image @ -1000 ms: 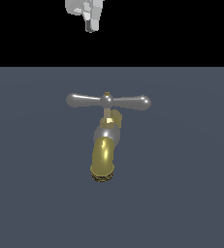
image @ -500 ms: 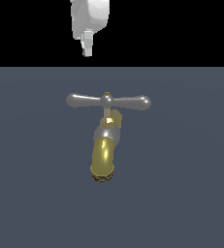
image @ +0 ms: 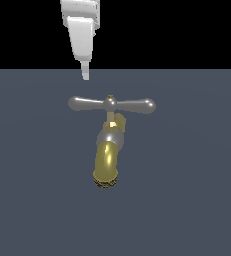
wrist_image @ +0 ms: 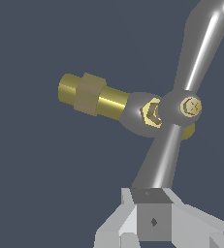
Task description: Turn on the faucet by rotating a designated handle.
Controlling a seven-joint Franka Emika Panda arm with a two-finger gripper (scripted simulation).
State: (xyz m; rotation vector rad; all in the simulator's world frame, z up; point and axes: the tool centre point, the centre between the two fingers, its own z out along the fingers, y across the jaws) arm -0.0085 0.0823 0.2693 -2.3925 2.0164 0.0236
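Note:
The faucet [image: 107, 160] stands on the dark floor, its golden-brass spout pointing toward the camera in the exterior view. The handle [image: 111, 104] is a silver crossbar lying level on top, with a bulb at each end. My white gripper [image: 85, 75] hangs just above the arm on the exterior view's left, apart from it, fingers pressed together and holding nothing. In the wrist view the handle [wrist_image: 184, 109] runs steeply across, one arm ending right at my fingertips [wrist_image: 152, 206]. The faucet body [wrist_image: 91, 94] sticks out sideways behind it.
A plain dark grey-blue floor [image: 197, 200] lies all around the faucet. No other object shows in either view.
My gripper has come down from the top of the exterior view toward the handle's arm on the exterior view's left. The faucet and handle have not moved.

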